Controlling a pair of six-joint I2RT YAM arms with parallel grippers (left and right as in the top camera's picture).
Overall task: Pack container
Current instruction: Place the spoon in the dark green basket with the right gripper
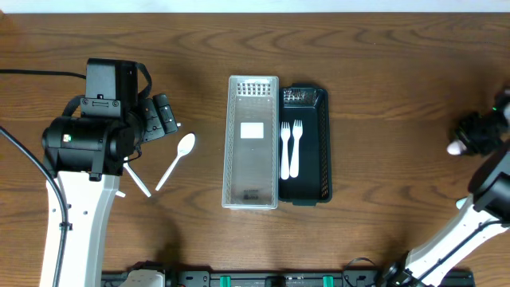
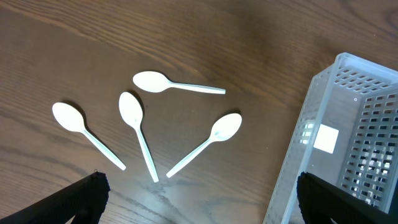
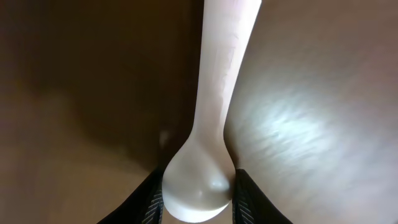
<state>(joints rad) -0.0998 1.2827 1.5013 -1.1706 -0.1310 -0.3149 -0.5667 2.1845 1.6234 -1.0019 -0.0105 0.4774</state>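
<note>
Several white plastic spoons [image 2: 137, 127] lie loose on the wood table; one shows in the overhead view [image 1: 177, 159]. My left gripper [image 2: 200, 180] is open and empty above them, with its fingers spread wide [image 1: 163, 115]. A clear perforated basket [image 1: 253, 142] stands mid-table, also at the right of the left wrist view [image 2: 348, 137]. Beside it a black tray [image 1: 323, 143] holds two white forks [image 1: 290, 147]. My right gripper [image 3: 199, 193] is shut on the bowl of a white spoon [image 3: 208, 124] at the far right [image 1: 460, 139].
The left arm's body [image 1: 88, 139] covers part of the spoon group in the overhead view. A black rail [image 1: 263, 279] runs along the table's front edge.
</note>
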